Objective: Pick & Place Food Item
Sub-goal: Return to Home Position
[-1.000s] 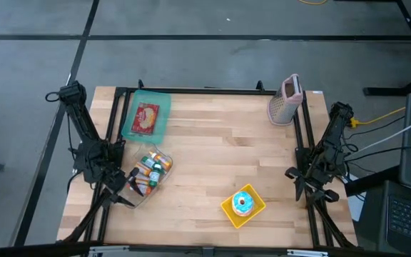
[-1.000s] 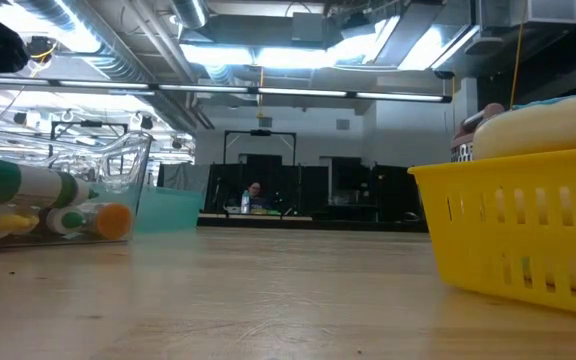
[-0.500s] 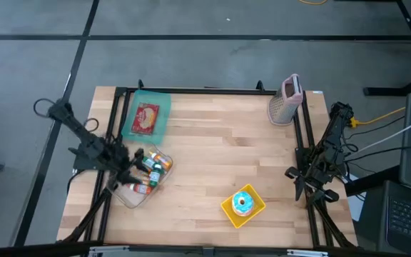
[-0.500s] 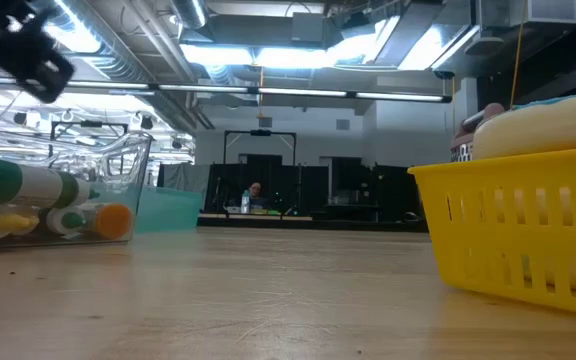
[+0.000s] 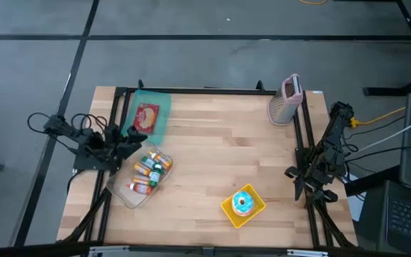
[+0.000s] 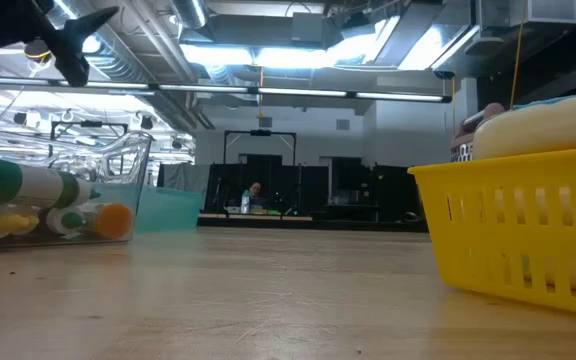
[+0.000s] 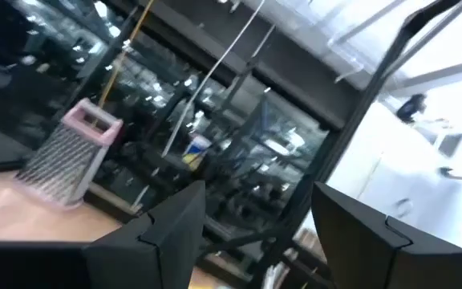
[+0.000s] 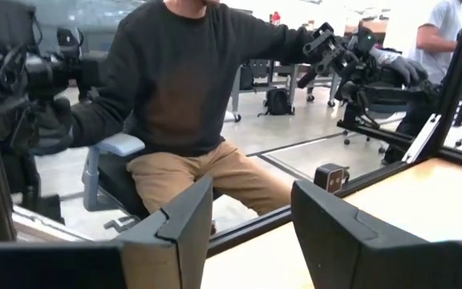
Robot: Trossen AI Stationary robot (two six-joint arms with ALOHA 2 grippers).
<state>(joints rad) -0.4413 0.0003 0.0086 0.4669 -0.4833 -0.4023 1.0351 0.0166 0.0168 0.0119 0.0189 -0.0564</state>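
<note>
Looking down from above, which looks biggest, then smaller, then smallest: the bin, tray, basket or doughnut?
1. Bin and tray: they look about alike, too close to rank.
2. Basket.
3. Doughnut, sitting inside the basket.

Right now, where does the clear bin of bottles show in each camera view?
High view: clear bin in the picture's left half, just below the teal tray.
Low view: bin at the far left edge.
Left wrist view: not in it.
Right wrist view: not in it.
Shared landmark: teal tray, beside the bin.
</note>
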